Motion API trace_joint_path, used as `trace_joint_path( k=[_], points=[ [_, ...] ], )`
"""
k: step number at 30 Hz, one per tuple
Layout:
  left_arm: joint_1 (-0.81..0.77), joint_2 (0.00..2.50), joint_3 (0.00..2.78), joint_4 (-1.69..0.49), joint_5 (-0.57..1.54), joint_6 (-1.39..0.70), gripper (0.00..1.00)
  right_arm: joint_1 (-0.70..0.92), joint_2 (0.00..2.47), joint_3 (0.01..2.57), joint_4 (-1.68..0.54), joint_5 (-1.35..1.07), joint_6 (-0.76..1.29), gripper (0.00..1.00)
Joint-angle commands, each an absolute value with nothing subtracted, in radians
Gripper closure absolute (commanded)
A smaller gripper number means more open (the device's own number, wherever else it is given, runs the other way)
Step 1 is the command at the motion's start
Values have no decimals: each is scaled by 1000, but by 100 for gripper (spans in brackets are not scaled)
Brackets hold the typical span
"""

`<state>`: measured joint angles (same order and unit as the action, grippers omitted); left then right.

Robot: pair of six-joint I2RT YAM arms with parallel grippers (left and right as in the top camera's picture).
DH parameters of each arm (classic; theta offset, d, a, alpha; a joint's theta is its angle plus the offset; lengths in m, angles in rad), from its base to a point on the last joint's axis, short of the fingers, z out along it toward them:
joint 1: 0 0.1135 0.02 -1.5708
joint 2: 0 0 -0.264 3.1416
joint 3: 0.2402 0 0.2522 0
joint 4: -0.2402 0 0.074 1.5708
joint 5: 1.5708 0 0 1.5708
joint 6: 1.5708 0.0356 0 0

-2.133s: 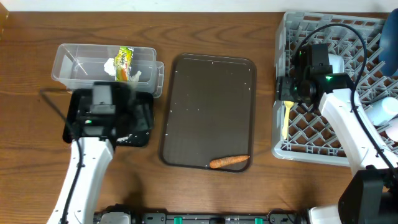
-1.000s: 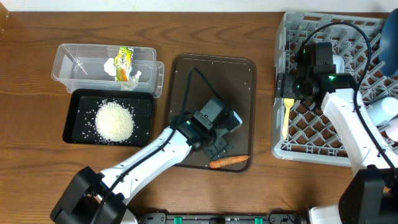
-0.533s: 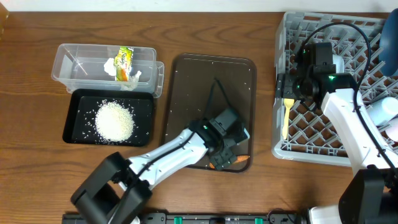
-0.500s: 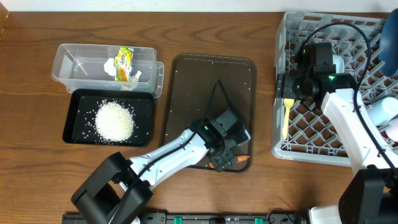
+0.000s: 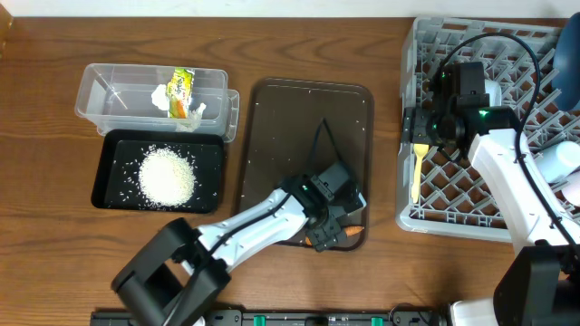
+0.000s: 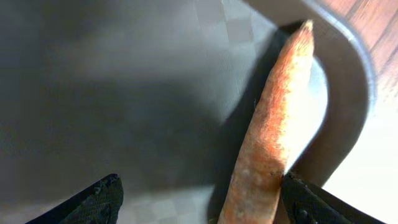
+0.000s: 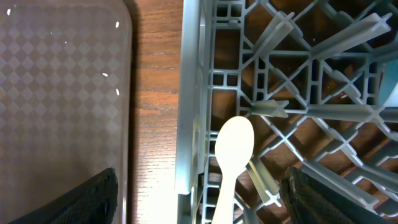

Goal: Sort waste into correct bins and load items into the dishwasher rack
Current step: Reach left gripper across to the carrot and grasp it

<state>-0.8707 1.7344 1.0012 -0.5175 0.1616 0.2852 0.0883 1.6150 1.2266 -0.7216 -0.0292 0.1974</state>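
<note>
The orange carrot piece (image 6: 273,137) lies in the front right corner of the dark brown serving tray (image 5: 308,127). My left gripper (image 5: 331,231) is low over it and open. The carrot sits between the fingers (image 6: 202,208), against the right one. My right gripper (image 5: 421,131) is open above the left edge of the grey dishwasher rack (image 5: 471,217). The pale yellow spoon (image 7: 231,155) lies in the rack below its fingers (image 7: 208,202). The clear tub (image 5: 109,95) holds the white tissue (image 5: 163,93) and the wrapper (image 5: 183,86). The black tray (image 5: 104,172) holds the rice (image 5: 168,177).
The dark blue bowl (image 5: 571,54) stands at the rack's far right edge, partly out of view. Other pale dishes sit in the rack behind my right arm. Wood table shows between the serving tray and the rack (image 7: 155,93).
My left arm has swung from the black tray across to the serving tray's front right corner and come down around the carrot. The right arm has not moved.
</note>
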Motion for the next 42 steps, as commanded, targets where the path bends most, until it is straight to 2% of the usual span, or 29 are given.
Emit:
trace_joint_path(
  k=[1,17,26,30,36,42],
  points=[
    [-886,1758,1023,-517,163,296,17,83,1610,1232,-719,-24,186,17],
    [-890,1793,1023,-506,163,295,18,84,1610,1232,-724,-24,186,17],
    [-890,1798,1007,-447,164,294,30,83,1610,1232,-733,-27,186,17],
    [-890,1801,1005,-443,164,295,32,83,1610,1232,-732,-27,186,17],
    [-890,1801,1005,-439,164,295,53,83,1610,1232,-733,-27,186,17],
    [-890,1801,1005,-434,164,295,60,83,1610,1232,-733,-27,186,17]
  ],
)
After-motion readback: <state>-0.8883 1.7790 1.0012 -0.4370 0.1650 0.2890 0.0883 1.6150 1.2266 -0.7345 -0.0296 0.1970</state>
